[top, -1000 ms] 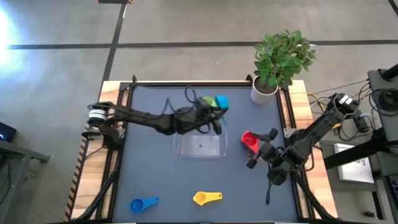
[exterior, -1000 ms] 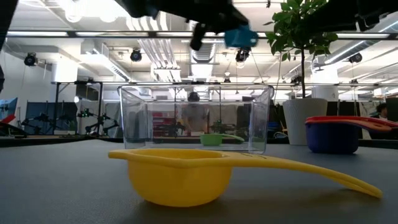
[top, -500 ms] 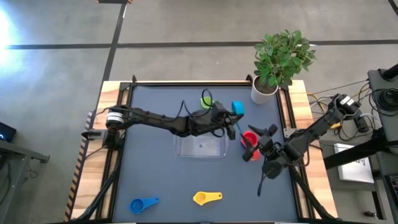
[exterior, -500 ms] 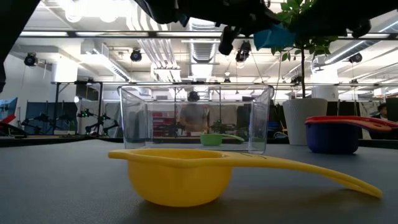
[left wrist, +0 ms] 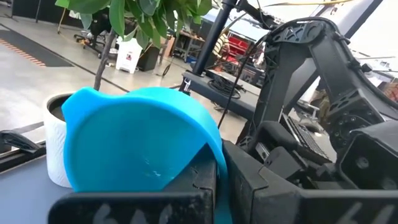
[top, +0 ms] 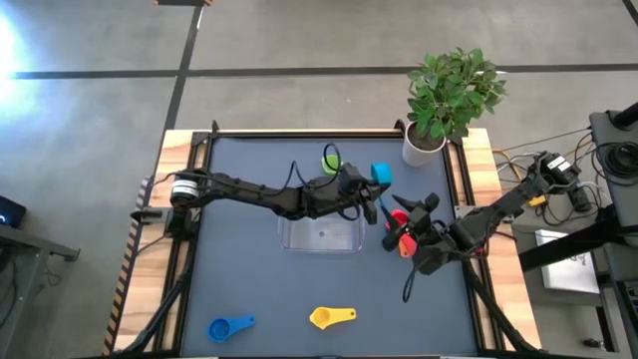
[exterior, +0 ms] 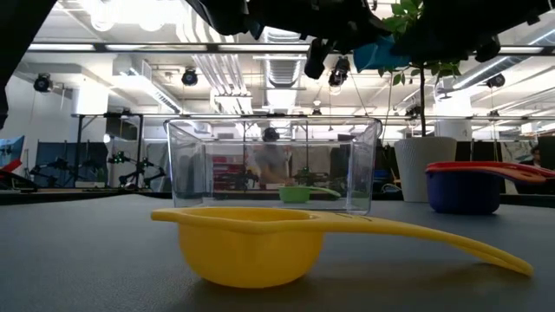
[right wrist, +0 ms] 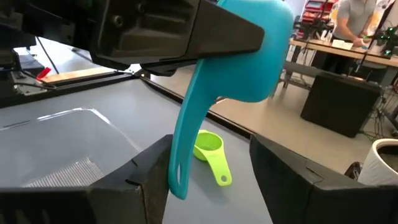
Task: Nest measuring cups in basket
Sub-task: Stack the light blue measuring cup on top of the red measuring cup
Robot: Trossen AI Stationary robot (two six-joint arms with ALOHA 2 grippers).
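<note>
A: Above the table, just past the right end of the clear rectangular plastic basket (top: 322,232), hangs the light blue plastic measuring cup (top: 381,175). The left gripper (top: 371,195) is clenched on it, and its flat handle points down between the fingers of the right gripper (right wrist: 208,168).

B: So which step do you think this is?

A: I judge it is a handover of this cup from one arm to the other. The right gripper's fingers stand about half apart on both sides of the handle, and I see no contact yet.

B: What must the next move do?

A: The right fingers should close on the handle before the left gripper lets go; otherwise the cup may fall.

B: And the other cups?

A: A green plastic cup (top: 330,160) lies behind the basket, a red one (top: 402,220) under the right gripper, a yellow one (top: 331,317) and a dark blue one (top: 229,327) near the front edge. The basket holds nothing.
</note>
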